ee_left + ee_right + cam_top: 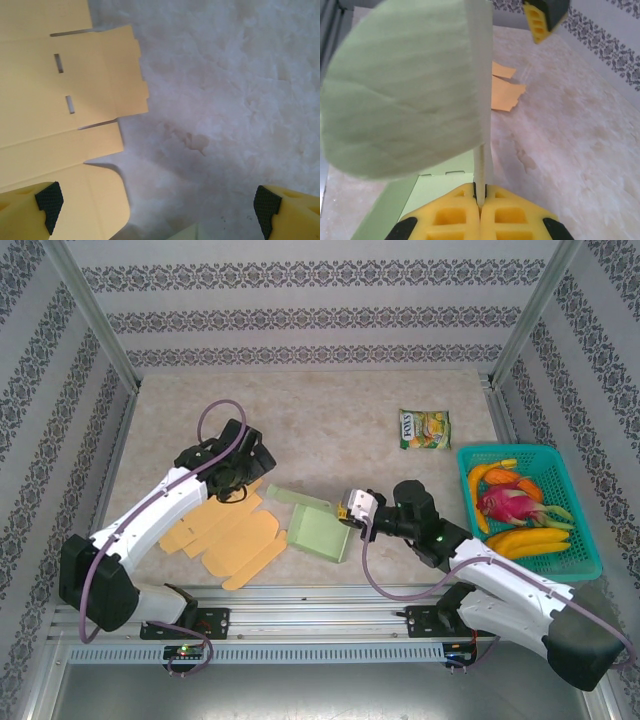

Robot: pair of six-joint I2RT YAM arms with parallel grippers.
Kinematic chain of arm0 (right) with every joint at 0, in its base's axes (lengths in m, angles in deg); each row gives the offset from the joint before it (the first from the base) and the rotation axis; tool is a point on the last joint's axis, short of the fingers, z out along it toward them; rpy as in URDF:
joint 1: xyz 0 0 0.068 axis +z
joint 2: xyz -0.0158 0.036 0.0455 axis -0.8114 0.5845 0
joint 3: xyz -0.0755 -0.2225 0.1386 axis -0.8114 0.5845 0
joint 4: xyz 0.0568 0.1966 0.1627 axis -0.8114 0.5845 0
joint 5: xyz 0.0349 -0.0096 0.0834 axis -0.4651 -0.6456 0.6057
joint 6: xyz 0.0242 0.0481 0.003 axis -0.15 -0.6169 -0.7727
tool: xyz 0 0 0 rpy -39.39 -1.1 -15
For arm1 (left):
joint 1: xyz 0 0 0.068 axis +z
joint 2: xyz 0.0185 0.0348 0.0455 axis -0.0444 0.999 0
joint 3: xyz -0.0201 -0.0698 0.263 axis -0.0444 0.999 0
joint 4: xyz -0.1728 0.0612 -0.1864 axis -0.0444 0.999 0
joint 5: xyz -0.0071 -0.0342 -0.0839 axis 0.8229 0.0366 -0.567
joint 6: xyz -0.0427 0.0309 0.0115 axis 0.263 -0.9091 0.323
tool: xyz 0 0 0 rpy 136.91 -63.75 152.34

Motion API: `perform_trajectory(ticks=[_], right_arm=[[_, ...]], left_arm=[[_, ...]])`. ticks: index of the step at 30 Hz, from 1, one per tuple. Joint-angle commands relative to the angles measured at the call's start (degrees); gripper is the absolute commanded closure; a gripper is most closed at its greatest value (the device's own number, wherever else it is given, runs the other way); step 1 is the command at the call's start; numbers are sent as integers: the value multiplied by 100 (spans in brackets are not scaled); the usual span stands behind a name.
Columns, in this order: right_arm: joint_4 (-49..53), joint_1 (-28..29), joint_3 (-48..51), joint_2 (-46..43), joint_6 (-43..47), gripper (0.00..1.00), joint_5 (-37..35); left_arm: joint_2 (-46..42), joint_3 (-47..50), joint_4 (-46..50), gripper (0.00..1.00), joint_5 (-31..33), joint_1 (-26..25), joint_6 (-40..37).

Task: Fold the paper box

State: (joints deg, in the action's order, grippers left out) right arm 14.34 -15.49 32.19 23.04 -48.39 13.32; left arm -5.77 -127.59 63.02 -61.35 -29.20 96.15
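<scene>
- Right gripper is clamped shut on a thin flap of the green paper box. In the wrist view the card edge sits pinched right between the yellow fingers.
- Left gripper is spread wide with nothing in it, hovering over the table at the edge of the orange sheet.
- Biggest container is the teal basket on the right side, well apart from the boxes. It's loaded with fruit: a pink dragon fruit in the middle, bananas along the near side, and some orange and yellow pieces at the back I can't really name.
- Orange cardboard blank lies flat and unfolded on the left, slots and tabs showing, just beside the green one.
- Green paper box sits mid-table near the front, partly formed, open tray side up, looks empty.
- Small snack packet lies flat further back, by itself.
</scene>
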Motion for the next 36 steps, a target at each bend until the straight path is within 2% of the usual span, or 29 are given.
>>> perform_trajectory(ticks=[1, 8, 15, 25, 27, 29, 31, 33, 36], right_arm=[[-404, -76, 93, 73, 197, 100, 596], [-663, -309, 92, 336, 247, 100, 671], [-1011, -765, 163, 851, 313, 100, 787], [-1132, -945, 123, 1325, 603, 100, 953], [-1124, -969, 169, 1278, 693, 100, 1108], [-1041, -982, 189, 1192, 739, 100, 1219], [-895, -1011, 204, 1112, 879, 100, 1423], [-873, -1039, 269, 1029, 995, 100, 1656], [-938, -1053, 366, 952, 1118, 100, 1809]], left_arm=[[295, -123, -396, 0, -287, -54, 43], [534, 237, -1031, 0, -684, -440, 343], [630, 382, -1442, 1, -746, -803, 476], [1026, 300, -1822, 4, -1091, -928, 585], [1060, 180, -1776, 4, -1024, -930, 319], [1046, -160, -1308, 2, -439, -925, -244], [951, -245, -1314, 0, -234, -856, -948], [805, -180, -1423, 0, -672, -538, -1348], [400, 284, -2162, 0, -1724, 98, -1779]])
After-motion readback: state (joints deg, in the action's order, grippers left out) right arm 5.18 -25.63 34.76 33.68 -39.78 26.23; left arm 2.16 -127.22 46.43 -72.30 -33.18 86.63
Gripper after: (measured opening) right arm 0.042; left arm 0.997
